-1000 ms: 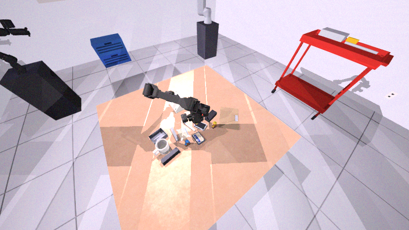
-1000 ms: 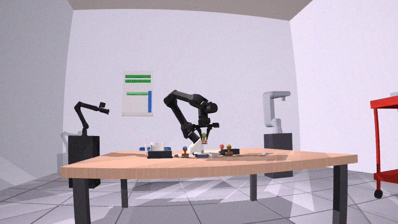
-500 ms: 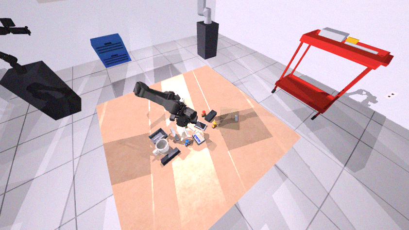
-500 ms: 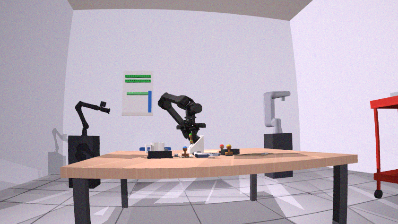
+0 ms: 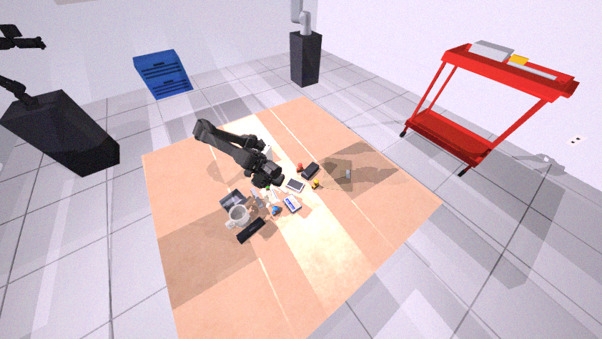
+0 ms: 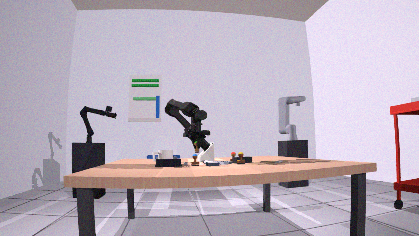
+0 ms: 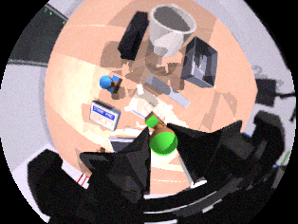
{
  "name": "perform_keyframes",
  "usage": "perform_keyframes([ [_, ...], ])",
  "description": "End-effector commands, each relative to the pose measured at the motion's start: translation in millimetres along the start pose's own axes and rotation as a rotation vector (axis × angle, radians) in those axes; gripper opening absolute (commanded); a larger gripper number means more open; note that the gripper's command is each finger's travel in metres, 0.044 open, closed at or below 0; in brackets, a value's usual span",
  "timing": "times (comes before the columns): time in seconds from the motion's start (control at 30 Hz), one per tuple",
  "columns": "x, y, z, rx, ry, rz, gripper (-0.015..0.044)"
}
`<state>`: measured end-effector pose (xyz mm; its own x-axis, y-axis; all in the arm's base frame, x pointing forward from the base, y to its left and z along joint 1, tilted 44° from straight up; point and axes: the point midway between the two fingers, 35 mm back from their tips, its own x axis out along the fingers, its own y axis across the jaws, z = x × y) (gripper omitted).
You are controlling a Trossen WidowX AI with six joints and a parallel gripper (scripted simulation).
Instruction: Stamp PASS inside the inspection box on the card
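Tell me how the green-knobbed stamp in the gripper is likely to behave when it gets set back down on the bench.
The stamp looks rigid. It is tall and narrow under a round knob, so it may tip unless set down squarely. The gripper holds it tilted above the bench, so level it first.

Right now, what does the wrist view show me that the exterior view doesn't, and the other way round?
Only the wrist view: the open top of the mug, the blue print on top of the small box on the bench, and the jaws closed around the green-knobbed stamp.

Only the exterior view: the stamp hanging above the bench, clear of it, plus the red-knobbed and yellow-knobbed stamps.

Both: the held stamp and the blue-knobbed stamp.
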<state>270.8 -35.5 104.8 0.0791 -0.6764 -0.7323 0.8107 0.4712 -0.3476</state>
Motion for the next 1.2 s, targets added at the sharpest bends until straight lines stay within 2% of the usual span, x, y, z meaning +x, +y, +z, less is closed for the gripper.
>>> perform_keyframes([
  [0.0,3,-1,0,-0.001,-0.003,-0.003,0.0],
  [1.17,26,0,1,0.003,-0.006,0.0,0.0],
])
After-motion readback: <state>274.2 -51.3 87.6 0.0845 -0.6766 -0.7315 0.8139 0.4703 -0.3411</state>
